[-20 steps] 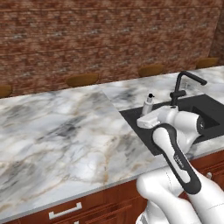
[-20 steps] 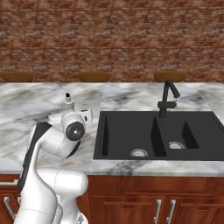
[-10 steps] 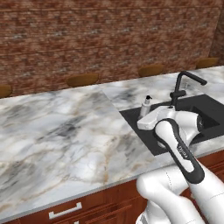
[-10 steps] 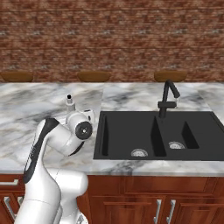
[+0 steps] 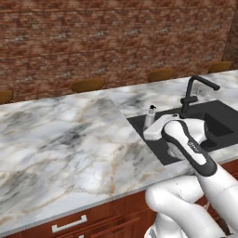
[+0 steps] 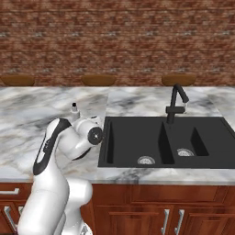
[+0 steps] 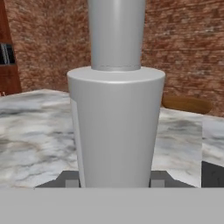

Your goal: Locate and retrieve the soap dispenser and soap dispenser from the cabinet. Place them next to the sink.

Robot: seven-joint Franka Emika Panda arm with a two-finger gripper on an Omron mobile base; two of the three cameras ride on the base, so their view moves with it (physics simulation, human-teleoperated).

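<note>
Arm swung closer to sink [image 6: 137,147]; gripper [image 7: 114,183] clamped on grey soap dispenser [image 7: 114,131] (sink at 3 o'clock). Set-down imminent, prob.

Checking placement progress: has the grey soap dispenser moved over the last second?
Yes. The grey soap dispenser, held in the gripper, has moved toward the sink, judged against the sink's left edge in the right base view.

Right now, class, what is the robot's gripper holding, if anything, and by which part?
The gripper is shut on the pale grey pump bottle, gripping the lower part of its body; it stands upright beside the matte black sink.
</note>
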